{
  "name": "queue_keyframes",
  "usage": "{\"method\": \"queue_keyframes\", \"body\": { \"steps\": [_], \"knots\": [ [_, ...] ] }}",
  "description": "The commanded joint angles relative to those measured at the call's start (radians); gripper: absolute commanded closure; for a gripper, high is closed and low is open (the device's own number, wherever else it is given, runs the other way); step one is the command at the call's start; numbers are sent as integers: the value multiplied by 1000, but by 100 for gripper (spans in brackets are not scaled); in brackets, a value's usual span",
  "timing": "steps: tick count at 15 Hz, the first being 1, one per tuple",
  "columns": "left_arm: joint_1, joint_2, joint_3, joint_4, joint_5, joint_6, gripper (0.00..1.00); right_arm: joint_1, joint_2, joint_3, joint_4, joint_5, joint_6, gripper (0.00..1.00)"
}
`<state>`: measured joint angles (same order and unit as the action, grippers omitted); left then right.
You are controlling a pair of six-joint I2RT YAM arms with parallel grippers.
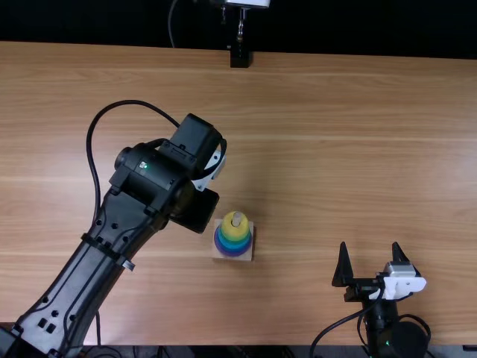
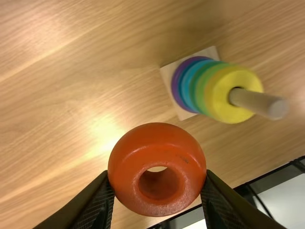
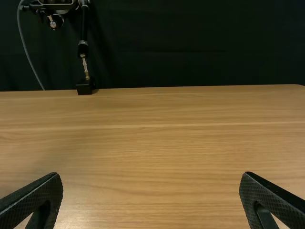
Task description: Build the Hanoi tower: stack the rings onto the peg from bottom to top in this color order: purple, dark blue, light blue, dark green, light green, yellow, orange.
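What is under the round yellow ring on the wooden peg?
Edges of green, blue and purple rings show below it, above the pale square wooden base. Their middles, and the peg within, are covered.

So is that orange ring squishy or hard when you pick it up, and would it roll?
Probably hard: the orange ring looks round, not squashed, in the left pincer. Its smooth, shiny outside might be slippery. It could roll on its edge, being round like a wheel.

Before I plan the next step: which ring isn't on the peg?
The orange ring, held in the left gripper; the other rings, with the yellow ring topmost, sit around the peg.
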<state>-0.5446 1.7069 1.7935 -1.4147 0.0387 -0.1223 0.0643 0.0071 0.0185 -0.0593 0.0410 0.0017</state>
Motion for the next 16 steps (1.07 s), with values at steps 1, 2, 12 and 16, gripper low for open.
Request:
{"method": "queue_keyframes", "body": {
  "steps": [1,2,12,16],
  "knots": [
    [-31,25,41,-3,11,-49,100,-11,-7,-6,-4,-6,0,0],
    [-48,36,61,-3,11,-58,100,-11,-7,-6,-3,-6,0,0],
    [-140,119,142,8,11,-145,100,-11,-7,-6,-3,-6,0,0],
    [-156,142,150,14,11,-146,100,-11,-7,-6,-3,-6,0,0]
  ]
}}
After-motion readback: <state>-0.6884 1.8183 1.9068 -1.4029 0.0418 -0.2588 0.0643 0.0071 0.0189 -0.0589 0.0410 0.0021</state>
